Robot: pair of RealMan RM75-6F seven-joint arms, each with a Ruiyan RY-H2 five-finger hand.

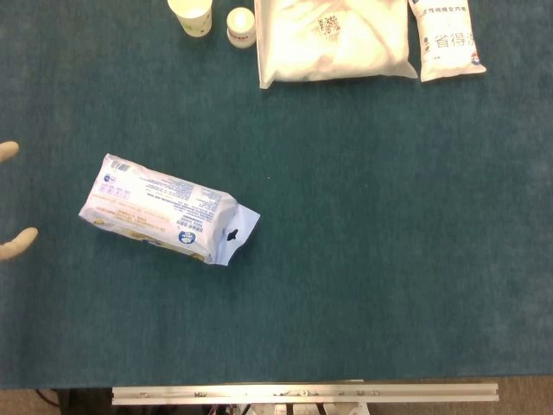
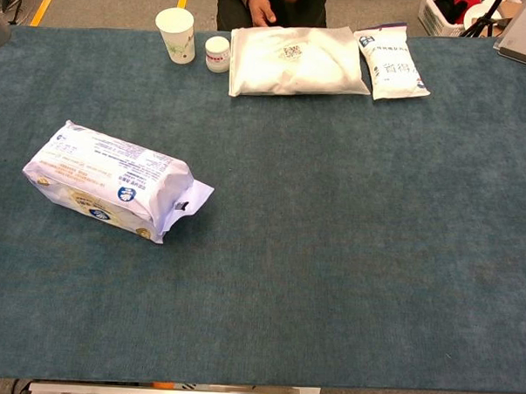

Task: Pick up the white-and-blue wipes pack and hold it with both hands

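**Getting a clean first grab on the wipes pack**

So nothing's holding anything yet. The wipes pack [image 1: 164, 207] is lying flat on the teal table [image 1: 371, 285], over on the left half, skewed so its long axis runs from upper-left down to lower-right. The flat sealed tab with the little hang hole points toward the middle of the table.

Only the left hand [image 1: 13, 199] shows at all, and barely: two pale fingertips [image 1: 19, 242] poke in at the left edge of the head view, apart from each other with nothing between them, so I'd call it spread and empty. It's near the pack's left end but not touching. The right hand isn't in either view, so I can't say what it's doing.

If I were driving this, I'd bring the left hand in across the short width of the pack near its fat left end, not the floppy tab, since that film looks slippery and squishy. Match the wrist to the pack's skew first. Lift just enough, then have the right hand take the tab end.

Further back there's a paper cup [image 2: 176, 34], a small jar [image 2: 218, 54], a big white bag [image 2: 295, 61] and a smaller pouch [image 2: 392, 70], all well apart from the pack, so no clutter worries.
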